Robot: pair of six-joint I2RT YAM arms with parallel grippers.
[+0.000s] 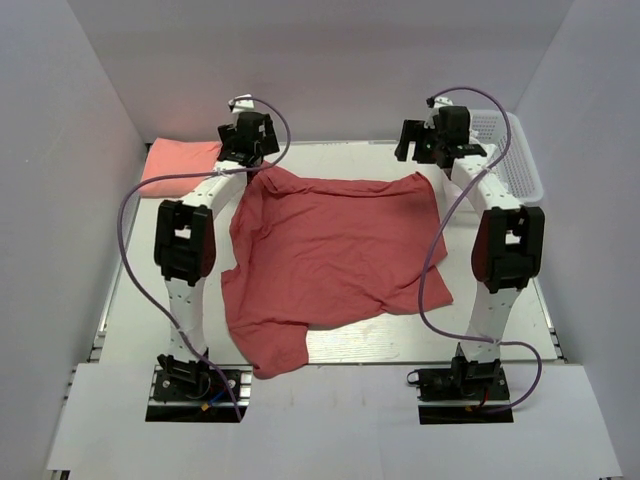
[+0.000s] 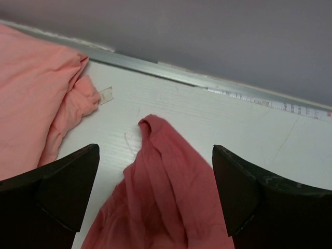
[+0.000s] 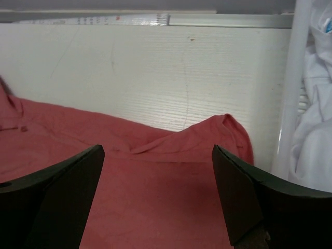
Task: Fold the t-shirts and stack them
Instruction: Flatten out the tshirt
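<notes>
Brick-red tee [image 1: 335, 250] lies spread over mid desk [image 1: 431, 298], roughly flat but not square: far edge runs between the two arms, near-left part is rumpled w/ a flap reaching twd the near desk edge. Salmon-pink tee [image 1: 180, 160] sits folded in the far-left corner, well apart from the red body but near its far-left corner. Left fingers [image 1: 248, 150] are spread wide w/ nothing in them; wrist view shows the red tee's far-left corner [image 2: 155, 171] lying loose on the desk betw them, gathered into a narrow ridge. Right fingers [image 1: 428, 145] are likewise wide open & empty, hovering over the far-right corner [image 3: 228, 129], which rests on the desk w/ a small fold beside it. Risks, as I judge them: left corner is a ridge of several layers, so a pinch there could catch too much cloth or only the top fold, & the pull would skew the tee. Pink tee's edge is just beside that corner, so a wide approach may snag it & drag both. On the right, the white basket [image 1: 520, 150] w/ white cloth [image 3: 311, 129] stands close to the corner; a sideways drift could knock its wall. Rumpled near-left flap, if not smoothed first, prob gets folded in as creases. Purple cable [image 1: 435, 270] hangs over the tee's right edge & might drag it.
</notes>
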